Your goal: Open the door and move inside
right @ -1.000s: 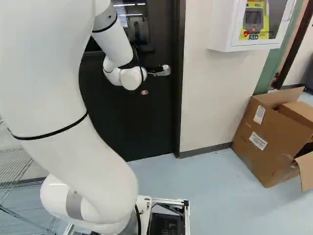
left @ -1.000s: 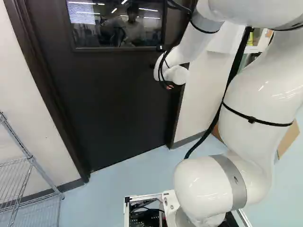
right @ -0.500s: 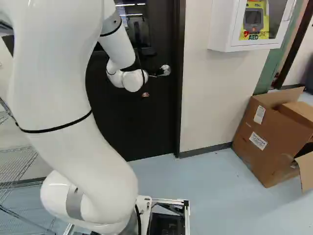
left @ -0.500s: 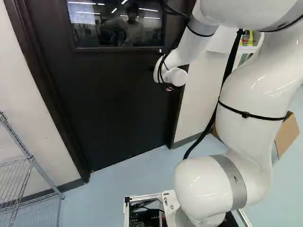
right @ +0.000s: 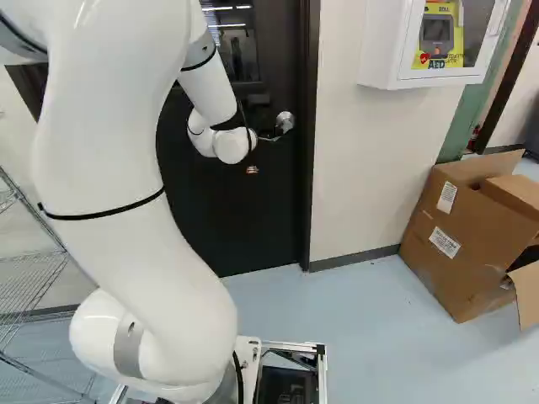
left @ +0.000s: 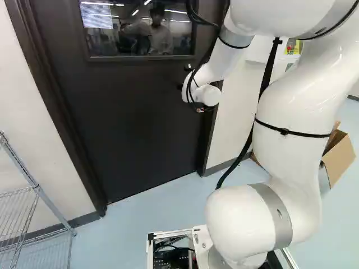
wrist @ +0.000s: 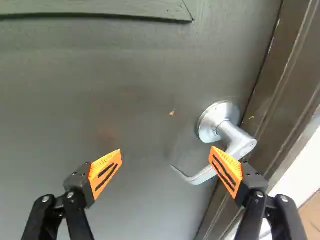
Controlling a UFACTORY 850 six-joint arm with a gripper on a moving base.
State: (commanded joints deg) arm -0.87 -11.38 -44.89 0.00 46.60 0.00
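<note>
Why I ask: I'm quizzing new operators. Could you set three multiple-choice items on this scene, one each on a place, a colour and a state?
1. Where does the open brown cardboard box stand in the right base view?
A) On a wire rack
B) Behind the arm
C) On the pale blue floor, right of the dark door

2. What colour are the pads on the black two-fingered claw?
A) Orange
B) Green
C) Blue

3. How do the claw's jaws stand near the silver metal lever handle?
A) Pressed together
B) Wide apart
C) Crossed

Key:
1 C: it rests beyond the door frame.
2 A: the wrist view shows both.
3 B: the wrist view shows a broad gap.
</note>
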